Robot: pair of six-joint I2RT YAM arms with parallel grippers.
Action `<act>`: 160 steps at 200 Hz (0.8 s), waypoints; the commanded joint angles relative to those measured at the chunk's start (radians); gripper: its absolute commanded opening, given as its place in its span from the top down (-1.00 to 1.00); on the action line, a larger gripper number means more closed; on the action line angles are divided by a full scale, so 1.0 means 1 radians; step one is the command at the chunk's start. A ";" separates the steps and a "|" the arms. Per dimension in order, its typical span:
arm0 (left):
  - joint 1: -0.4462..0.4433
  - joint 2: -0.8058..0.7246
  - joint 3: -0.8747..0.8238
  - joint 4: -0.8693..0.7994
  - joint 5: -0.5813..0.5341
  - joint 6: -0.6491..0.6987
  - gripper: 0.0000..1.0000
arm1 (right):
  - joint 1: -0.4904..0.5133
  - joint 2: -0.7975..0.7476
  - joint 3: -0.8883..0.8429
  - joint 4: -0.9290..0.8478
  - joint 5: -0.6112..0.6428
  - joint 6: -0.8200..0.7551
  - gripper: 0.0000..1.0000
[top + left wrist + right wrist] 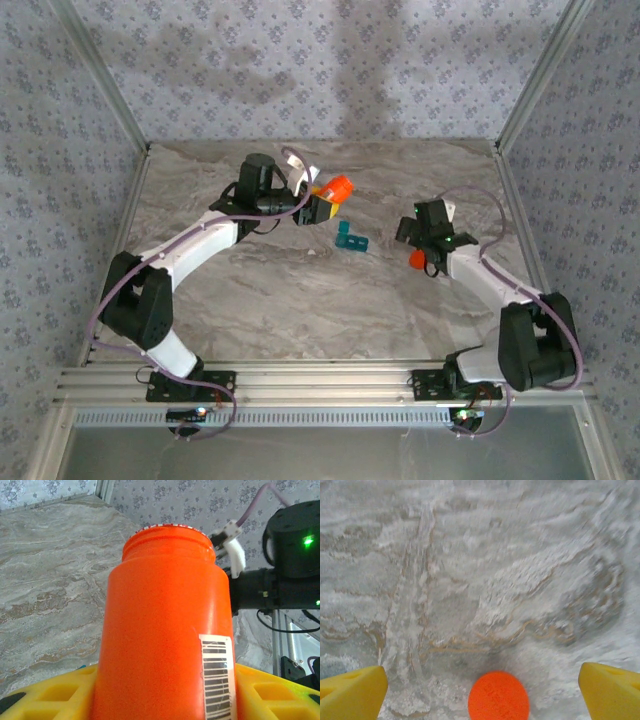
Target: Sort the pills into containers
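My left gripper (322,203) (165,695) is shut on an orange bottle (337,187) (165,630). The bottle is held off the table, its mouth uncapped and pointing away from the wrist, with a barcode label on its side. The teal pill organiser (350,238) lies on the table just right of and below that bottle. An orange round cap (417,259) (498,696) rests on the marble table. My right gripper (421,248) (482,690) hangs over the cap, open wide, its yellow fingertips (352,692) far apart on either side and not touching it. The pills are hidden.
The marble table top (300,290) is fenced by metal posts and patterned walls at the back and sides. In the left wrist view the right arm's black wrist (290,555) stands beyond the bottle. The arm bases sit on the aluminium rail (320,385) at the near edge.
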 commanded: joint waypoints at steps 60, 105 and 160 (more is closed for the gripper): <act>0.006 -0.039 -0.009 0.033 0.003 0.018 1.00 | 0.073 -0.003 0.181 -0.184 0.452 -0.105 -0.99; 0.005 -0.042 -0.013 0.028 -0.004 0.020 1.00 | 0.070 -0.079 0.133 -0.156 0.318 -0.123 -0.99; 0.006 -0.037 -0.025 0.002 -0.013 0.037 1.00 | 0.053 -0.136 0.056 -0.081 0.065 -0.127 -0.99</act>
